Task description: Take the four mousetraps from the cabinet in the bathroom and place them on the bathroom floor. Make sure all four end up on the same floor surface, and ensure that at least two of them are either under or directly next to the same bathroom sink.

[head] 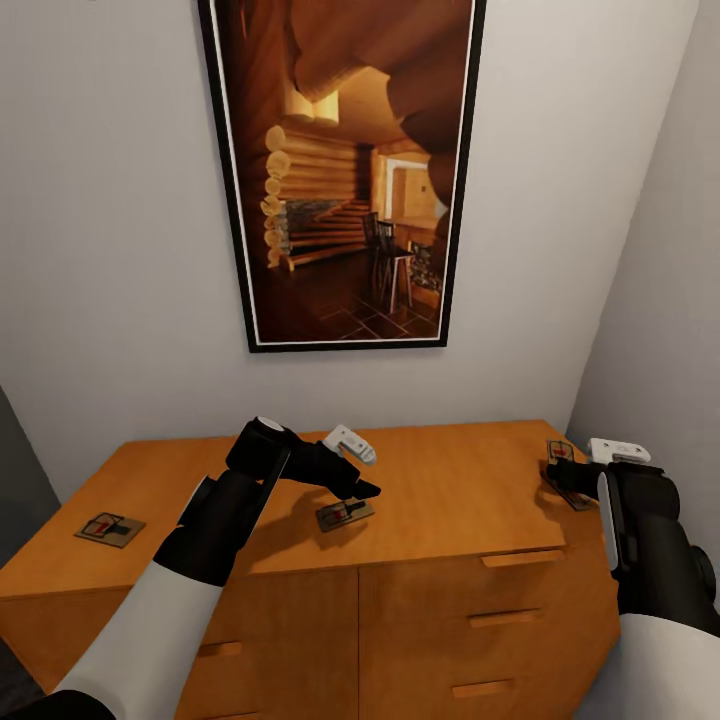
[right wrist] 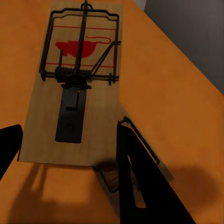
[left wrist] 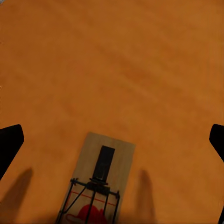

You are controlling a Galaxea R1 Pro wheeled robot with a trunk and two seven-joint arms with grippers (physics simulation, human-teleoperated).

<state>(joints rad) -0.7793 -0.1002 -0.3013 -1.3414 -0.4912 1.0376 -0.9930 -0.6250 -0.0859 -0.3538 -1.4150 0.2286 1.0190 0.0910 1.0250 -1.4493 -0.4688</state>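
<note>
The orange-brown wooden cabinet shows flat drawer fronts with thin bar handles below a smooth, matte top, where the left tool hangs spread wide over a flat tan mousetrap with dark wire and a red mark, its black fingertips clear of the board on both sides. At the top's right end the right tool grips one trap by its side edges above another, one dark finger lying across the lower one. A fourth trap lies flat near the left edge, and a black-framed picture of a log interior hangs on the pale wall behind.
</note>
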